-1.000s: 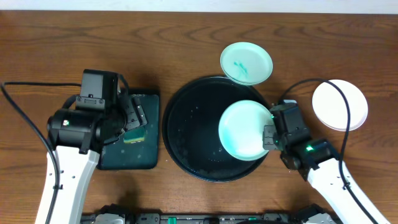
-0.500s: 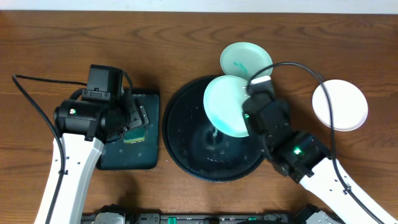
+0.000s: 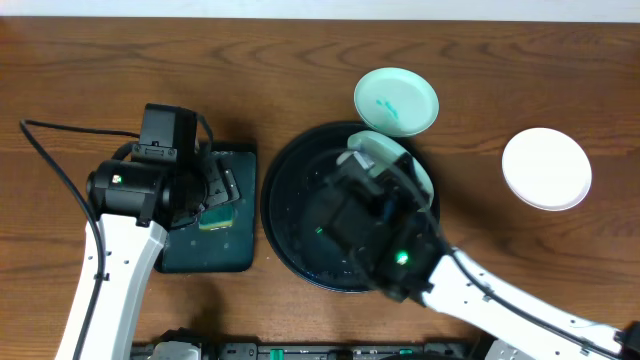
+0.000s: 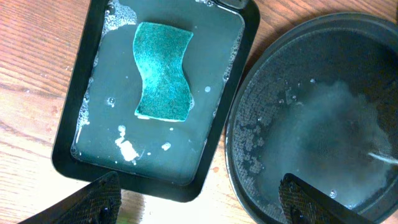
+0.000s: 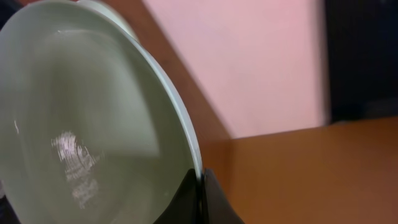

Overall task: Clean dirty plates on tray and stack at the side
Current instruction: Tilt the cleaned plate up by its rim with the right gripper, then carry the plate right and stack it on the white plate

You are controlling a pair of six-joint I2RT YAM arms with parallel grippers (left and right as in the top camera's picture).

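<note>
The round black tray lies in the middle of the table. My right gripper is shut on the rim of a pale mint-green plate and holds it tilted on edge above the tray; overhead, only its edge shows behind the arm. A second mint plate with teal smears sits on the wood behind the tray. The white plate sits on the wood at the right. My left gripper is open above the gap between the sponge tray and the round tray.
A rectangular dark tray holding a green sponge in soapy water stands left of the round tray. Wet film and droplets cover the round tray's floor.
My right arm has lifted the mint plate off the tray, swung it left and up toward the camera, tipping it on edge. The left arm sank slightly and then stayed still.
</note>
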